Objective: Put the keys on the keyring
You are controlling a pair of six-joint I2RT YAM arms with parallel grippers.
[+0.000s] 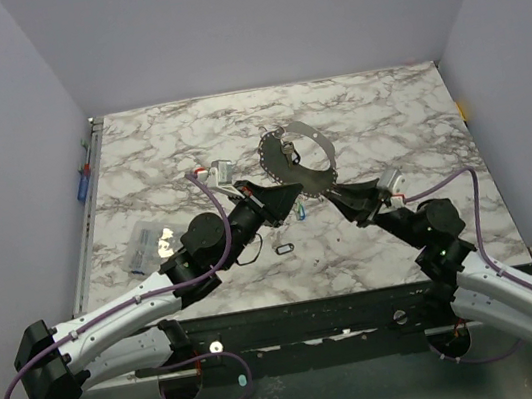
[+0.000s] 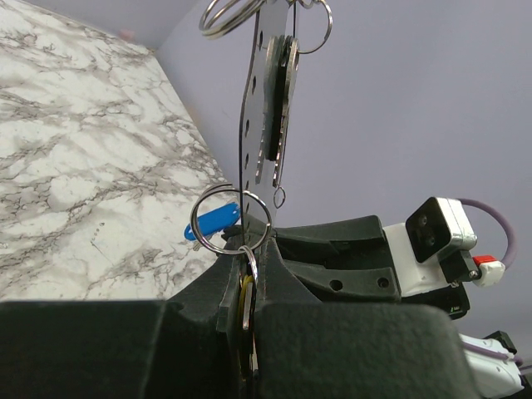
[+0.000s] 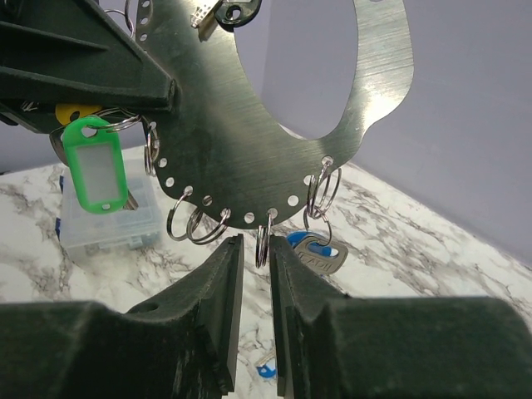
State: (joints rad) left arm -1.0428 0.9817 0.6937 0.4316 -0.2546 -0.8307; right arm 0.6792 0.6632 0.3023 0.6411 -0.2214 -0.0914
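Left tool (image 1: 288,194) is clamped tight on the keyring (image 3: 274,108), holding that flat metal crescent up off the tabletop (image 1: 384,110). Right tool (image 3: 256,245) sits just under its lower edge, with a sliver of a gap around one small split ring (image 3: 262,235). A green-tagged key (image 3: 98,166) and a blue key (image 3: 317,252) dangle close by, with a clear box (image 3: 112,223) behind.

Light was even, diffuse and fairly bright from overhead. Only faint soft shadows lay under the arms on the table (image 1: 385,120). The brushed keyring (image 3: 216,141) had a mild sheen and no blown glare. In the right wrist view its own fingers (image 3: 208,316) were dark and soft-focus. The top view was slightly grainy.
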